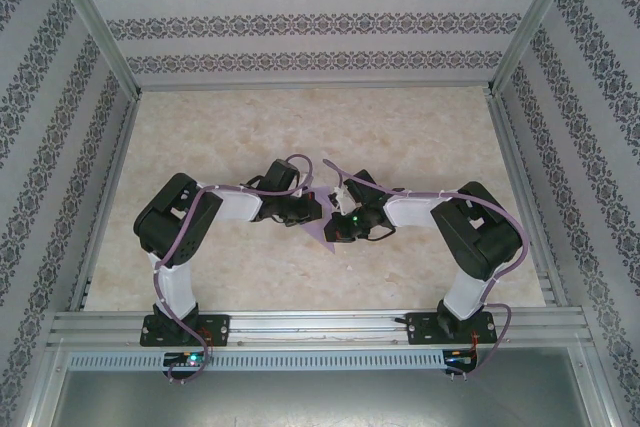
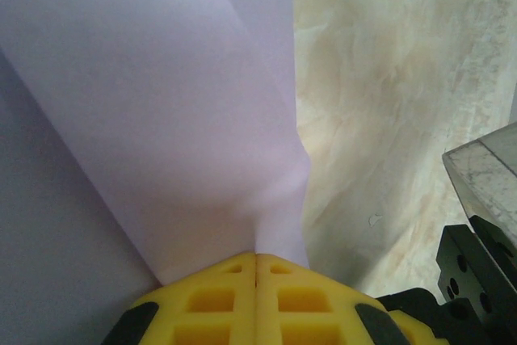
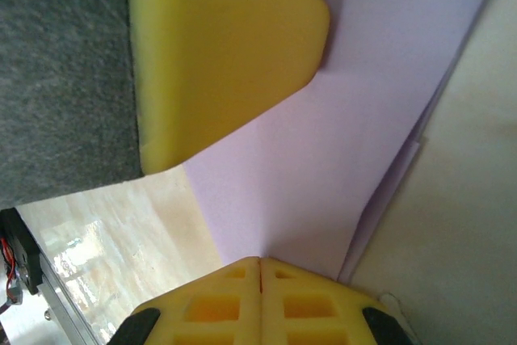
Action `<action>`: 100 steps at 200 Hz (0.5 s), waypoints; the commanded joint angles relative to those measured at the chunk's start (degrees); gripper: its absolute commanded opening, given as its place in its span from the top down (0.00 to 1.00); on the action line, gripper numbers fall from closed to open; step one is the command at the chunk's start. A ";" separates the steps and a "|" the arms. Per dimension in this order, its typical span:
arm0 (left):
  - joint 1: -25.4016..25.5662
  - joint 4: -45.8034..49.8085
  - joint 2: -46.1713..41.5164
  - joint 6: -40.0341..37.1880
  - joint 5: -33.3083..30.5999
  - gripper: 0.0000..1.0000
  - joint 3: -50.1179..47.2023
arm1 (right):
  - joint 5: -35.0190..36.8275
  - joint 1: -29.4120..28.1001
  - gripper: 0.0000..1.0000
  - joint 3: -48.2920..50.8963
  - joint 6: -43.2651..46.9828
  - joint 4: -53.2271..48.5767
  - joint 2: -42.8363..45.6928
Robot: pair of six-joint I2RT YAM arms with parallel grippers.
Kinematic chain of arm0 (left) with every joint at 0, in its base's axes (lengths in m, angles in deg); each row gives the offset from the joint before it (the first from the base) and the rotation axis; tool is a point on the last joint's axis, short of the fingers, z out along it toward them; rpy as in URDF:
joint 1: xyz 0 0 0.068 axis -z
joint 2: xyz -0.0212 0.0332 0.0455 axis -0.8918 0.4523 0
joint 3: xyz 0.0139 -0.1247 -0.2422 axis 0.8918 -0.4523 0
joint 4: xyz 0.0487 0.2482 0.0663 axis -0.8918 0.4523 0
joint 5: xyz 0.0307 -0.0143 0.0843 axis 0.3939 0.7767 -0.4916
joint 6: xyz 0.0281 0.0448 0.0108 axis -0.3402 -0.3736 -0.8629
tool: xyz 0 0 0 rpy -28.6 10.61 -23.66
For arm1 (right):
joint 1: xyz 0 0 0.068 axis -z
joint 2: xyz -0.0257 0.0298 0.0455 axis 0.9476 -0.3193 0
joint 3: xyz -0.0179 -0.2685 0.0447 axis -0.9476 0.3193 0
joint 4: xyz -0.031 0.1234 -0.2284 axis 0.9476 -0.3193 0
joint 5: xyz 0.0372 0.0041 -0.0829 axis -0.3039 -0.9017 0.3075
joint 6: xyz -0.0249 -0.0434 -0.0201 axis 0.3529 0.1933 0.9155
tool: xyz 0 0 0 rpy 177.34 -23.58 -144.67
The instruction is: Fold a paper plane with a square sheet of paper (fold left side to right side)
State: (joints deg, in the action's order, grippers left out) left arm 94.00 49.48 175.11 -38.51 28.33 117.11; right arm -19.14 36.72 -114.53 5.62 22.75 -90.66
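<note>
The left gripper (image 2: pixel 257 274) was clenched on the sheet (image 2: pixel 161 119). Its yellow fingers were pressed flat together, and the lavender paper ran straight out of the seam between them. That pinch sat on the sheet's left part, I judged in order to carry that side over toward the right.

The sheet lay between the two grippers, on the table (image 2: pixel 388 78). It was partly doubled: a crease ran up the sheet from the left pinch, and layered edges showed along its right side.

In the right wrist view a yellow pad (image 3: pixel 218 54) lay against the sheet's upper left face. It was probably a left finger, though the angle was too close to be sure.

The right gripper (image 3: pixel 260 276) was likewise closed on the sheet, nipping its near edge. It most likely anchored the paper for the left side to swing across.
</note>
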 commanded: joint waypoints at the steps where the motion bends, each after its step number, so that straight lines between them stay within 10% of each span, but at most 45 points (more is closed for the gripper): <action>1: -2.92 1.33 2.99 -2.08 -5.56 0.98 1.38 | 10.18 -0.57 1.00 3.43 1.44 -10.71 -4.54; 100: -9.20 5.13 7.97 -6.26 -3.97 0.98 10.03 | 9.47 -0.93 1.00 4.40 1.00 -9.76 -4.28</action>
State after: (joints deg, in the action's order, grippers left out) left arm 88.71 53.11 180.13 -40.92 31.80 124.48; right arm -18.94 36.61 -114.49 5.62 23.30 -90.76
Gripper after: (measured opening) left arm 0.043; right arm 0.043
